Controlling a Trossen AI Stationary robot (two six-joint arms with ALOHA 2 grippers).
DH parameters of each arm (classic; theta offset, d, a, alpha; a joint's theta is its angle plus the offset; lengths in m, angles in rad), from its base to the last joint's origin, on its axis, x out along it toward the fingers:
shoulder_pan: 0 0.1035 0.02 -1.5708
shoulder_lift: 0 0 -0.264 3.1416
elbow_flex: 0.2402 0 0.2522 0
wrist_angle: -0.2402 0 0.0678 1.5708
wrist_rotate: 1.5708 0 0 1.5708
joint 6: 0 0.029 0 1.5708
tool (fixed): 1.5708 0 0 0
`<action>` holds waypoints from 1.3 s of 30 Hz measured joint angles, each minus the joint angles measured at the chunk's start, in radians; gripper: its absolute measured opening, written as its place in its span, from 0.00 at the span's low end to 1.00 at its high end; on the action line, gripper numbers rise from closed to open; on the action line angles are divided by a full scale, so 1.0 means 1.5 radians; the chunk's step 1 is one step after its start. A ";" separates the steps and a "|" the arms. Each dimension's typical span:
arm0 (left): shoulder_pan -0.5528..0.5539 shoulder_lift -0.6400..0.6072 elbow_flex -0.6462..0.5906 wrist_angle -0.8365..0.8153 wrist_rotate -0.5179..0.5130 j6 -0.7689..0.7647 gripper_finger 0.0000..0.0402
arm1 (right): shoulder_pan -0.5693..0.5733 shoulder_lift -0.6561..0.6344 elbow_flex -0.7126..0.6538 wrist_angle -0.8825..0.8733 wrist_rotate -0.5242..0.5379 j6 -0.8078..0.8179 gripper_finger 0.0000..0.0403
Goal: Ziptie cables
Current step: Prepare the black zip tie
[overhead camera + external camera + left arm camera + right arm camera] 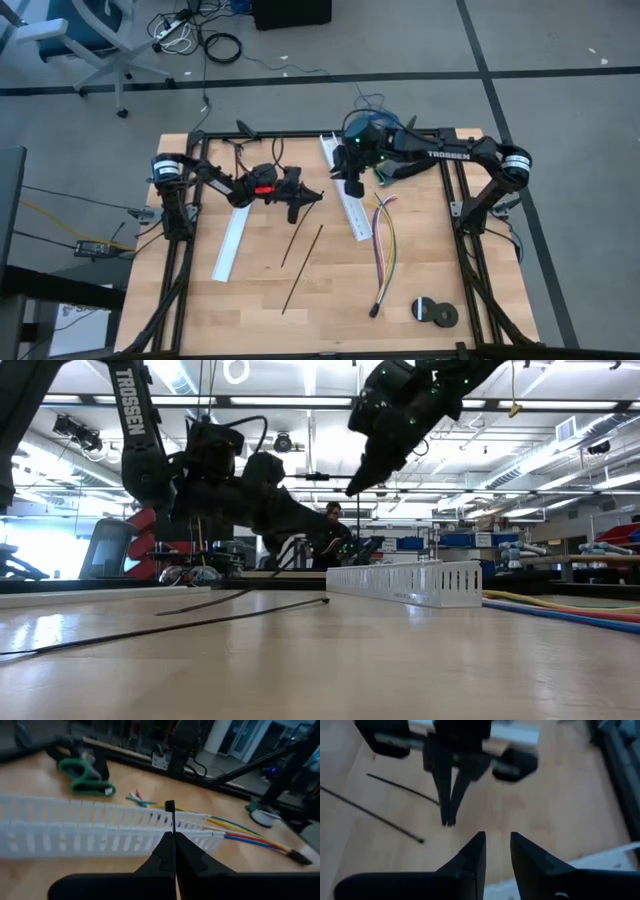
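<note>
The cables, thin yellow, blue and pinkish wires, lie on the table's right half with their dark end toward the near edge. One black ziptie lies flat mid-table. My left gripper hovers above it, shut on a second ziptie, and points at the white slotted channel. My right gripper hangs higher over that channel. In the right wrist view it stands open with nothing between its fingers. My left gripper pinches a thin black ziptie between its two fingertips. Only a short end sticks out past them; the rest hangs down toward the table. The fingers come in nearly level from the table's left. The strip's tail still rests on the table.
A second white channel lies at the left. A green looped thing sits beyond the channel, and two black rolls lie near the front right. A black frame rims the table. A person shows far behind.
</note>
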 joint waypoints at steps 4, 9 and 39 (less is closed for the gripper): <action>-0.027 0.000 -0.005 0.022 -0.044 0.054 0.00 | 0.006 -0.002 -0.028 -0.002 0.000 0.007 0.17; -0.053 -0.001 -0.056 0.121 -0.133 0.098 0.00 | 0.007 -0.002 -0.068 0.001 -0.001 0.030 0.16; -0.228 -0.002 -0.167 0.291 -0.718 0.188 0.00 | 0.105 0.013 -0.179 0.264 -0.022 0.122 0.15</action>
